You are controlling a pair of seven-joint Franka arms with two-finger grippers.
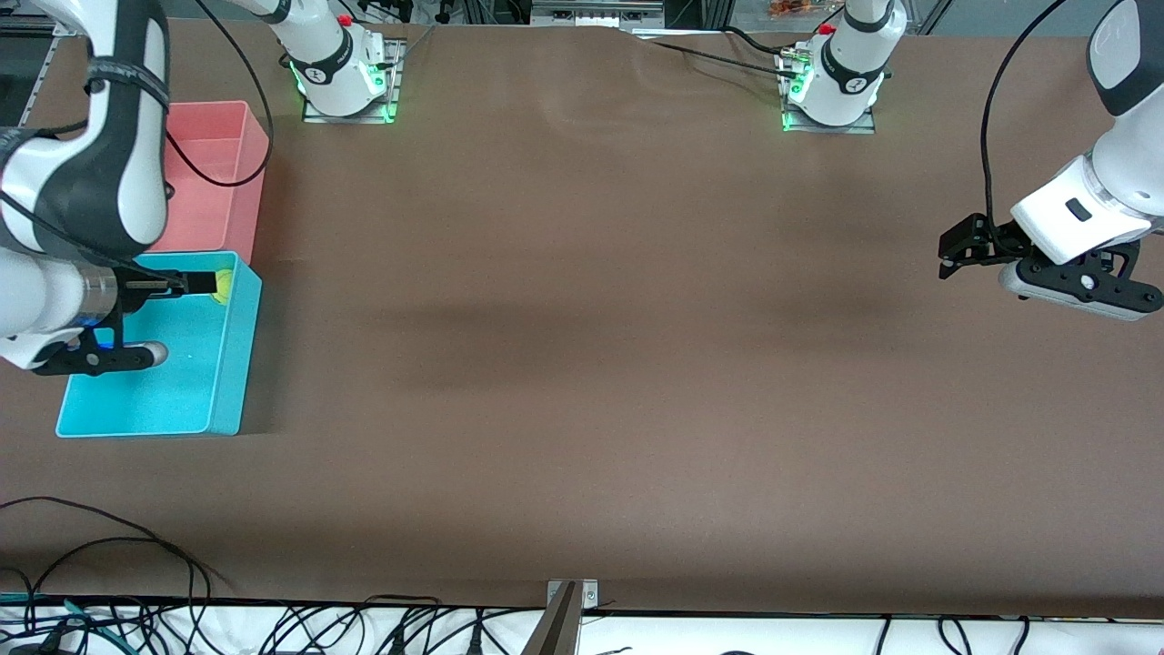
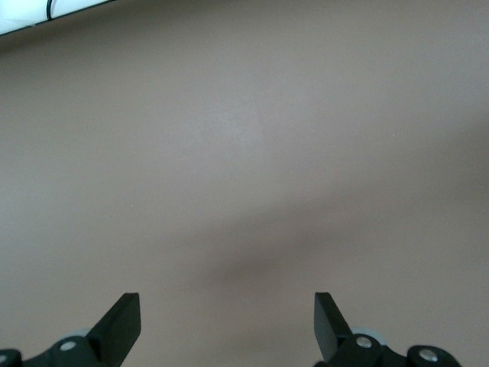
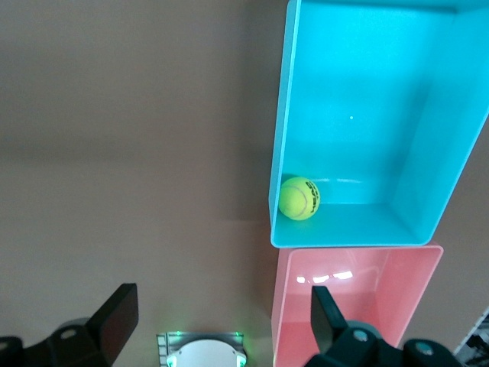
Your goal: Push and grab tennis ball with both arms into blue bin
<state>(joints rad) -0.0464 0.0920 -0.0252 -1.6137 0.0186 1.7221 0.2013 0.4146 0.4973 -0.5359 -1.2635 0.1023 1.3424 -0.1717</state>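
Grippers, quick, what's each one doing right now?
Left gripper: open, empty, over bare table.
Right gripper: open, empty, above the blue bin; tennis ball inside.

A wide brown table (image 1: 582, 364) fills nearly the whole front view, its surface matte and marked by soft darker shadow bands across the middle. A pink bin (image 1: 238, 173) stands at the right arm's end. Two metal base plates (image 1: 350, 114) sit along the table's top edge, lit with a green glow. Along the edge nearest the front camera runs a white strip (image 1: 818, 632) strewn with black cables (image 1: 109, 582), and a metal bracket (image 1: 571, 596) is clamped there at mid-length. Lighting is even, from overhead.
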